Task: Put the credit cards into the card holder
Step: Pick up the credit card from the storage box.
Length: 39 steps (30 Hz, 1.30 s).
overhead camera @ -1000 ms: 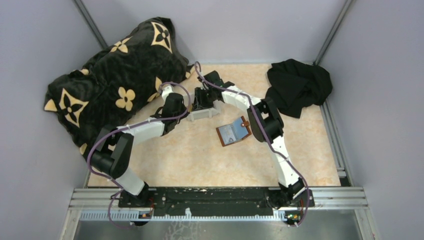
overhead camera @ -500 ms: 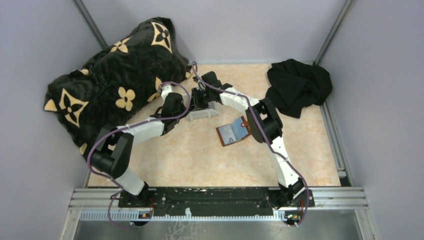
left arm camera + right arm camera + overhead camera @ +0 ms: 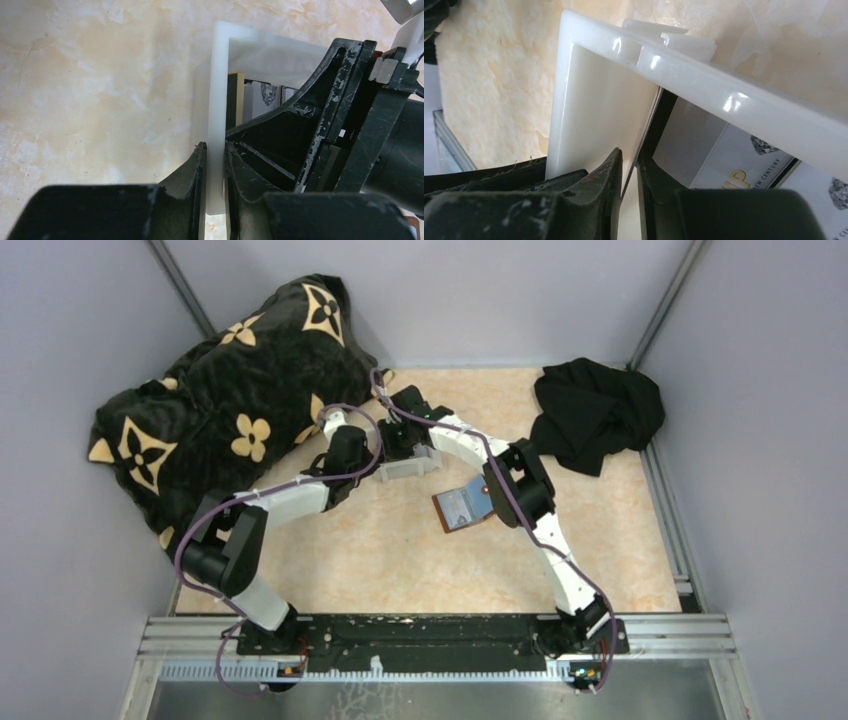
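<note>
Right wrist: our right tool [image 3: 630, 157] is pinching a credit card [image 3: 655, 127] edgewise, left tool [image 3: 214, 150] clamping the tray [image 3: 589, 100], so we are favouring a straight lift.

On the table [image 3: 400, 560], the tray [image 3: 405, 471] sits toward the far middle, with the credit cards [image 3: 260, 97] inside it. The card holder [image 3: 460, 508] lies just right of it and nearer. The cushion [image 3: 230, 410] fills the far-left corner, the cloth [image 3: 595, 410] the far-right.
</note>
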Tool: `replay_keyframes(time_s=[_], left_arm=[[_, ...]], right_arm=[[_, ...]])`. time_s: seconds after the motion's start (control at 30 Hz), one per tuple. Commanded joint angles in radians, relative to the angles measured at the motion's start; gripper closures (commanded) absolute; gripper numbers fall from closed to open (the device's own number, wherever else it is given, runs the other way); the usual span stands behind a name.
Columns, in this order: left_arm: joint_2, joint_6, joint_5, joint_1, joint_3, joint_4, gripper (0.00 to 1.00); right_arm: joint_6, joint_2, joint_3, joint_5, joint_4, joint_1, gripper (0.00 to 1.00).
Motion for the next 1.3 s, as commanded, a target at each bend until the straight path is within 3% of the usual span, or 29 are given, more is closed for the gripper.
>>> replay_keyframes(time_s=[0.0, 0.13, 0.93, 1.27], left_arm=[[0.056, 0.007, 0.0, -0.003, -0.036, -0.122, 1.0], [0.055, 0.009, -0.005, 0.001, -0.034, -0.123, 1.0], [0.11, 0.076, -0.034, 0.061, 0.128, -0.143, 1.0], [0.068, 0.075, -0.025, 0.063, 0.126, -0.147, 0.63]], right_arm=[[-0.044, 0.013, 0.015, 0.058, -0.089, 0.037, 0.87], [-0.064, -0.072, -0.092, 0.121, -0.016, 0.036, 1.0], [-0.187, -0.409, -0.588, 0.253, 0.537, 0.014, 1.0], [-0.177, -0.51, -0.67, 0.244, 0.629, -0.017, 1.0]])
